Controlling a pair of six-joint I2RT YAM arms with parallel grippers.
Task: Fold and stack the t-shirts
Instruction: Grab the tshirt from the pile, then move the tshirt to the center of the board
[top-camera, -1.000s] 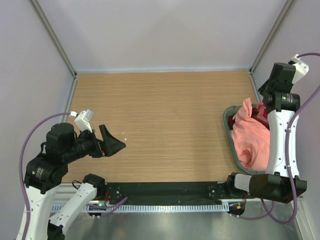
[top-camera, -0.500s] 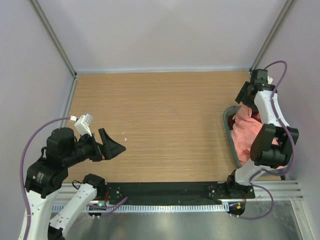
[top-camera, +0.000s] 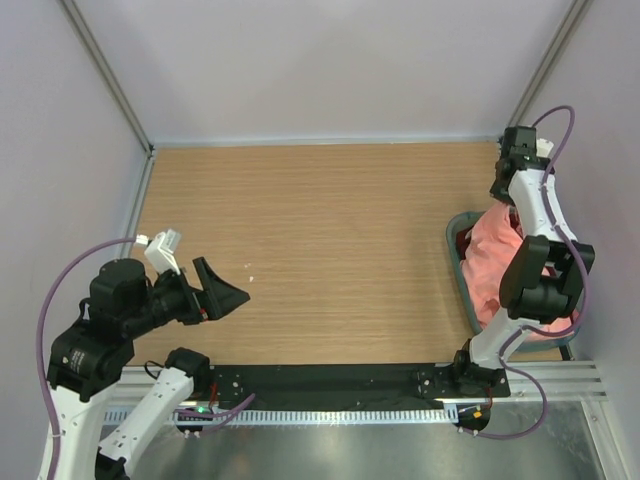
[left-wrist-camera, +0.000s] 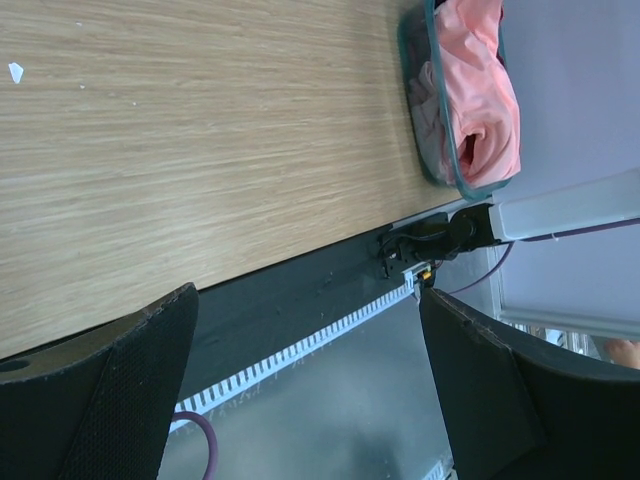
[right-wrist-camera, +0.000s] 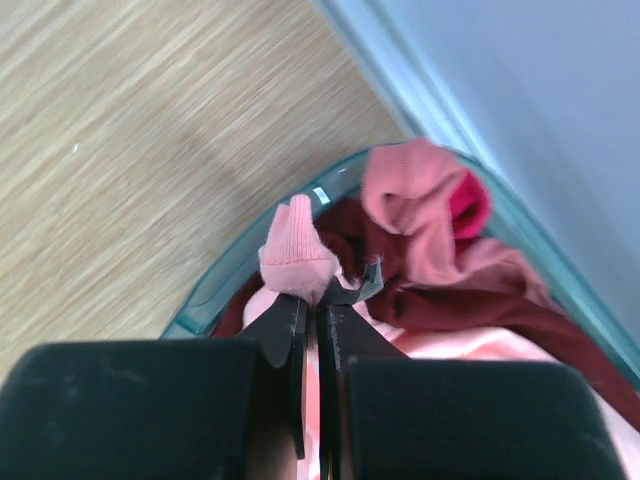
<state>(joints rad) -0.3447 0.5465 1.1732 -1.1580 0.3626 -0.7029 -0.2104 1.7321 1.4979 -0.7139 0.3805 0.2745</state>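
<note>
The right jaws are drawn together almost to touching, their black fingers (right-wrist-camera: 290, 330) pinching a small fold of a salmon-pink t-shirt (right-wrist-camera: 297, 250) that pokes up as a rounded nub just past the tips. Beneath and beside that fold lies a dark maroon t-shirt (right-wrist-camera: 470, 310), crumpled, with another lump of salmon-pink cloth (right-wrist-camera: 415, 195) draped over it toward the far rim. All of this sits inside the grey-teal basket (right-wrist-camera: 205, 300), which stands on the counter (right-wrist-camera: 120, 150) at its right edge, close to the side wall (right-wrist-camera: 520, 90). From above, the salmon-pink heap (top-camera: 495, 275) fills most of the basket and bulges over its rim, and the right arm (top-camera: 530, 200) reaches over the basket's far end. The left jaws stand wide apart - their two black fingers (left-wrist-camera: 110, 390) splayed to either side of the wrist view - and hang above the counter's near left corner, well apart from the basket and the shirts.
</note>
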